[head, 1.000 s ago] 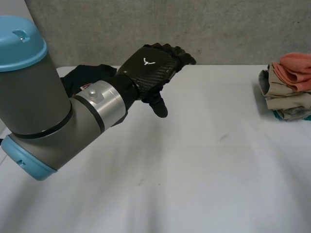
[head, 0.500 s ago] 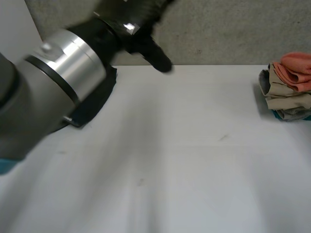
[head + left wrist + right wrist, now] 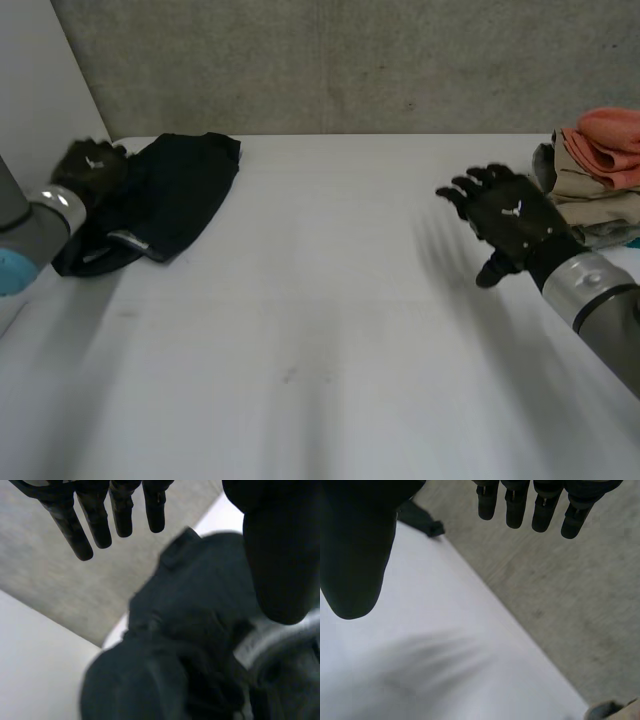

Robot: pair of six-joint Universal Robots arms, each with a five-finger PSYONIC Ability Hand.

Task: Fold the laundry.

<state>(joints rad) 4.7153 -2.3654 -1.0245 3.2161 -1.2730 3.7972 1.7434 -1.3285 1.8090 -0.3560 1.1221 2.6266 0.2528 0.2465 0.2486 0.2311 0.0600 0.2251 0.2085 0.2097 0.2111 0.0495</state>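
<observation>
Crumpled black fabric garment (image 3: 165, 195) lies loose and unfolded on the white table (image 3: 330, 320), at its far left corner, close to the grey concrete wall (image 3: 350, 60). A pale label strip shows at the garment's near edge.

Left hand (image 3: 88, 165) is at the garment's left edge, grey arm coming in from the left. In the left wrist view the garment (image 3: 200, 630) sits under the palm; the left hand (image 3: 277, 550) has straight fingers and the thumb held apart, nothing clasped. Whether it touches the cloth: cannot tell.

Right hand (image 3: 510, 222) is well apart from the garment, across the table on its right, hanging above the bare tabletop. Fingers are spread and straight, thumb pointing down, empty. The right wrist view shows the same: right hand (image 3: 355, 545) spread wide, with a bit of the garment (image 3: 422, 522) far off beyond the thumb.

Stack of folded clothes (image 3: 595, 180) sits farthest from the garment, at the table's right edge just beyond the right hand: salmon-orange piece (image 3: 610, 135) on top, beige pieces below, a teal piece (image 3: 580, 238) at the bottom.
</observation>
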